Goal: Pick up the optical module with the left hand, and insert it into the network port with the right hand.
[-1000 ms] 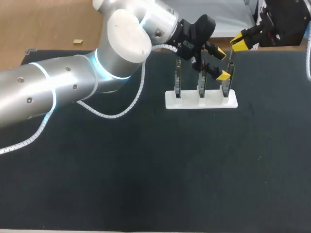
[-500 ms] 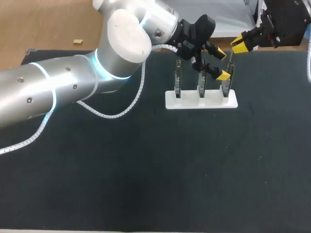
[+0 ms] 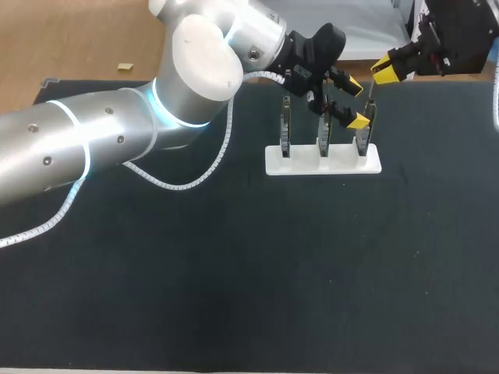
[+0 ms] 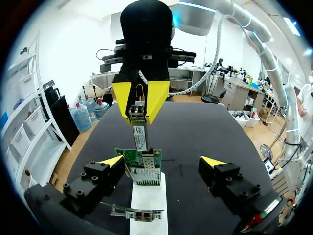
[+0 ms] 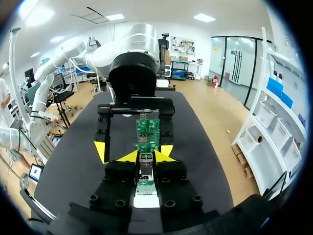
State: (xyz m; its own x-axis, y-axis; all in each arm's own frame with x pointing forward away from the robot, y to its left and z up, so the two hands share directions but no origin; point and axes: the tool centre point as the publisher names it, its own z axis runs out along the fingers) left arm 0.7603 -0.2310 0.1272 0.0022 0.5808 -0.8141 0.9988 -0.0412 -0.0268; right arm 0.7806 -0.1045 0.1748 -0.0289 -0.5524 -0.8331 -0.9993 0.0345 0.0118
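Note:
The optical module [image 4: 140,132] is a slim metal piece with a label, and my right gripper [image 4: 141,100] is shut on it, holding it end-down. It hangs just above the network port on the nearest green circuit board [image 4: 145,167]. That board stands upright in a white stand [image 3: 322,160] and lies between the fingers of my left gripper [image 4: 163,164], which is open wide and touches nothing. In the right wrist view the module [image 5: 145,166] sits between the fingertips of the right gripper [image 5: 145,155], with the board [image 5: 147,132] just beyond. From above, the left gripper [image 3: 355,102] straddles the stand's right end, below the right gripper [image 3: 383,70].
The white stand holds three upright boards in a row [image 3: 285,128]. My left arm [image 3: 117,140] crosses the table's left half, with a white coiled cable [image 3: 183,183] hanging from it. A black mat [image 3: 273,273] covers the table.

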